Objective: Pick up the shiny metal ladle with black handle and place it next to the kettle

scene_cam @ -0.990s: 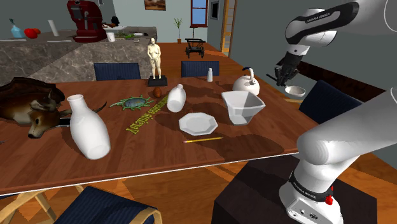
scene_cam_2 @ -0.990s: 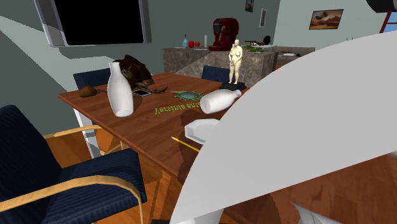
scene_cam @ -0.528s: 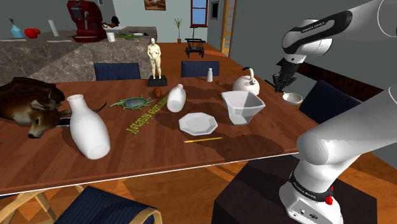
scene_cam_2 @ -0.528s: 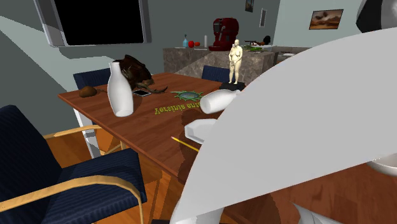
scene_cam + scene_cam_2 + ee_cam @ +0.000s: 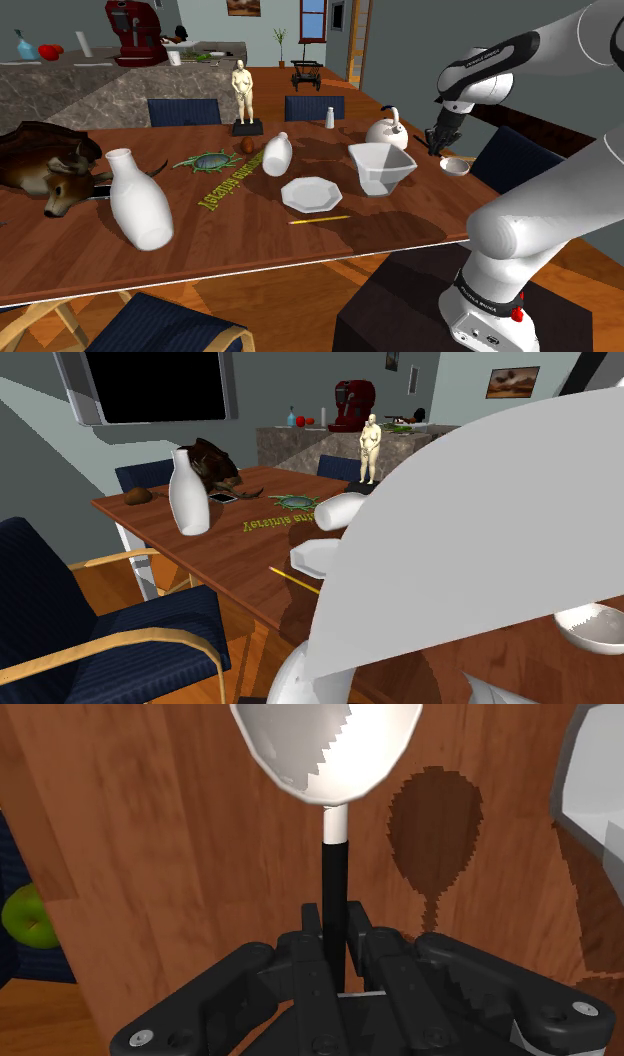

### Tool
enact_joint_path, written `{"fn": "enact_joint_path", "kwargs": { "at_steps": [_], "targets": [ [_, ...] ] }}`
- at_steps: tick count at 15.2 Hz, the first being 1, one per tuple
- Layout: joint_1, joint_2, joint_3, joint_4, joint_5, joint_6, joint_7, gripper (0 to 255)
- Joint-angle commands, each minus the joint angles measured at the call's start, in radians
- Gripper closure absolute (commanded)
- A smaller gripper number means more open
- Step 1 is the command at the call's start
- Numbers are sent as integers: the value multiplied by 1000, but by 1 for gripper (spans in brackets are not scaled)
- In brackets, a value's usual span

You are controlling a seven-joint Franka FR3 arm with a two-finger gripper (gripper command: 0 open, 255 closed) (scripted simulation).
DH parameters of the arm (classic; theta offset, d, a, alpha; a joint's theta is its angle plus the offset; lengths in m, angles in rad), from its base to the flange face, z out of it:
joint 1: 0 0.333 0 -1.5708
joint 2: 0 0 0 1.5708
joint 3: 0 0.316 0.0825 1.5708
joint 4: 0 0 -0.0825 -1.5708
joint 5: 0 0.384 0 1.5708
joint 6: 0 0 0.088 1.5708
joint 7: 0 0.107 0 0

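Wrist view: the hand (image 5: 335, 926) is pinching the thin black handle of the ladle (image 5: 325, 749) between its two fingers. The shiny round cup sticks out in front. It hangs over the brown bench (image 5: 150, 834). Its shadow lies a little apart from it on the wood, so I think it is not down yet.

In the shoulder view the ladle (image 5: 455, 165) is near the kettle (image 5: 385, 130), on the side close to the bench's edge.

Here is what could go wrong. The handle is thin and the cup looks heavy, so the ladle could tip or slip in the fingers. If the hand lets go from up high, the round cup could bounce or roll, and the edge is close. If the hand swings low toward the kettle, the cup could bump it or the white bowl (image 5: 381, 165).
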Motion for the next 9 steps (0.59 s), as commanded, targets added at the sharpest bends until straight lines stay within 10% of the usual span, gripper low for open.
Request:
{"fn": "enact_joint_path", "kwargs": {
  "at_steps": [1, 9],
  "targets": [
    [0, 11, -7, -17, 2, 28, -6, 255],
    [13, 77, -33, -78, 23, 151, -34, 255]
  ]
}}
